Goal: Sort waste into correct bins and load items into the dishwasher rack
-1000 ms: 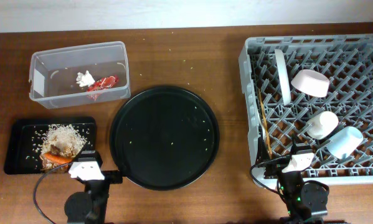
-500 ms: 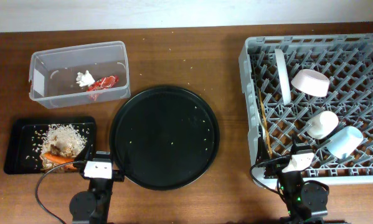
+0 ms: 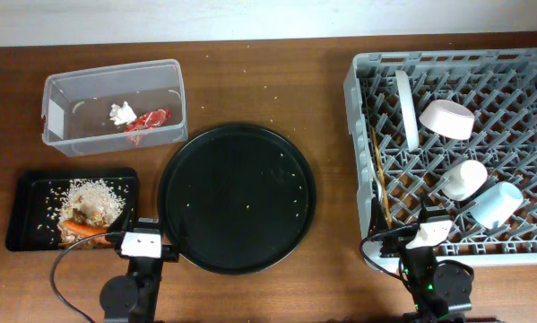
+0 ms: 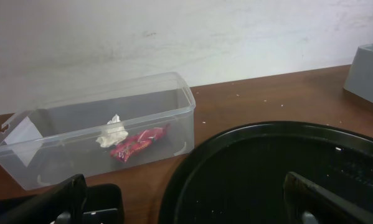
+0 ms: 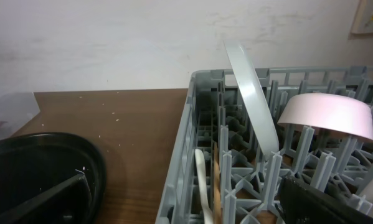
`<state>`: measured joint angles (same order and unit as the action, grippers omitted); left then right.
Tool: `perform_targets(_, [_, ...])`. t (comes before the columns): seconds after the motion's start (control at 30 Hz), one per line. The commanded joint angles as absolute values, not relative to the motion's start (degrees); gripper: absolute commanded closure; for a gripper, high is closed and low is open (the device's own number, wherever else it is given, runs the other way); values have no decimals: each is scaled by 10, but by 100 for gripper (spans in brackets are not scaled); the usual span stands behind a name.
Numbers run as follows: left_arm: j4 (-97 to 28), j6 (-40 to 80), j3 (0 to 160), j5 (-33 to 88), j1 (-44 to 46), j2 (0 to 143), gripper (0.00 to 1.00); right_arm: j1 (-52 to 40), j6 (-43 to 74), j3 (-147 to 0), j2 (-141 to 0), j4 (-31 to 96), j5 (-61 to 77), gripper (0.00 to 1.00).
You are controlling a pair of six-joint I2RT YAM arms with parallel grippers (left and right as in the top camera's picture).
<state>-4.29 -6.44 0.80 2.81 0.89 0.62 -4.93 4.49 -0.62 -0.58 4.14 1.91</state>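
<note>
The clear tub (image 3: pixel 114 106) holds the white tissue (image 3: pixel 120 112) and the red wrapper (image 3: pixel 151 118); both also show in the left wrist view (image 4: pixel 113 132) (image 4: pixel 136 142). The shallow black tray (image 3: pixel 26 211) holds beige scraps (image 3: pixel 90 196) and the carrot (image 3: pixel 82 229). The grey rack (image 3: pixel 358 81) holds the saucer (image 3: pixel 406 108), pale bowl (image 3: pixel 446 118), small white cup (image 3: pixel 463 178), light blue cup (image 3: pixel 498 205) and chopstick (image 3: pixel 381 179). The fork (image 5: pixel 202 180) lies beside the chopstick. My left gripper (image 4: pixel 186 205) is open and empty at the front edge. My right gripper (image 5: pixel 192 199) is open and empty by the rack's front left corner.
A large round black tray (image 3: pixel 237 197) lies in the middle between the bins and the rack, with small crumbs on it. Crumbs are scattered over the wooden table (image 3: pixel 277 81). A pale wall stands behind the table.
My left gripper drew back and to the right, off the black tray's front right corner, then stopped. The right arm has not moved.
</note>
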Motion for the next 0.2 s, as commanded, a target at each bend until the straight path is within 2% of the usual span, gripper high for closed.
perform_targets(0.0, [-44,-72,5,36,6,4,1,-51,45,-3,-2,44,14,1])
perform_targets(0.17, [-44,-72,5,36,6,3,1,-51,45,-3,-2,44,14,1])
